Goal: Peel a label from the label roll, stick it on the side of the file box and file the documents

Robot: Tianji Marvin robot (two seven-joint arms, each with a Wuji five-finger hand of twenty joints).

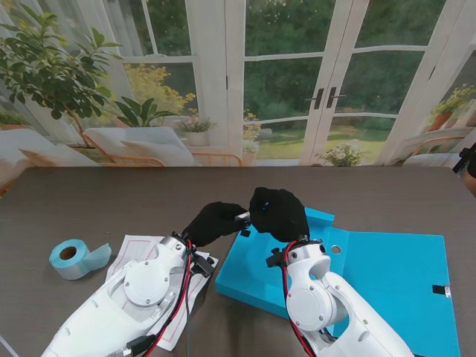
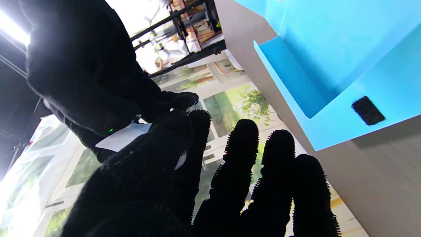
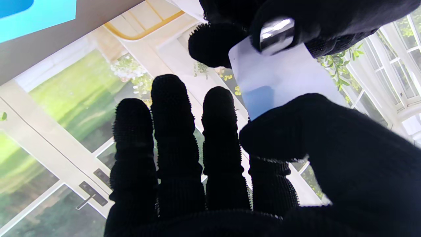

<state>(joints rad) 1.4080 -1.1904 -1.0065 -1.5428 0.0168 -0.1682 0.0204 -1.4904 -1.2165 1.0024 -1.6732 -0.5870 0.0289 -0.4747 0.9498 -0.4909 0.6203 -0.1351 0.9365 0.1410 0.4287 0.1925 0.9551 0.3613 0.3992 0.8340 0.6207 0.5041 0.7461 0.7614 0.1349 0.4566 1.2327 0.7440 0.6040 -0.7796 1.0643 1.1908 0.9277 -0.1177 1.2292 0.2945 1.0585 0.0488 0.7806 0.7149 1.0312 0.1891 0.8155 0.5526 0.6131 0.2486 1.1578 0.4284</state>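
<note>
Two hands pinched on white label: left hand (image 1: 214, 221), right hand (image 1: 279, 212), label (image 3: 279, 79); edge best kept taut, lowered toward file box (image 1: 387, 271) side.

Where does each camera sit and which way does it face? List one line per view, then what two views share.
Stand view: above the shoulders, looking down at the table, file box and label roll; both arms show.
Left wrist view: along the left hand toward the right hand and box.
Right wrist view: along the right hand's fingers toward the label.
Shared: both wrist views show the label pinched between the hands.
</note>
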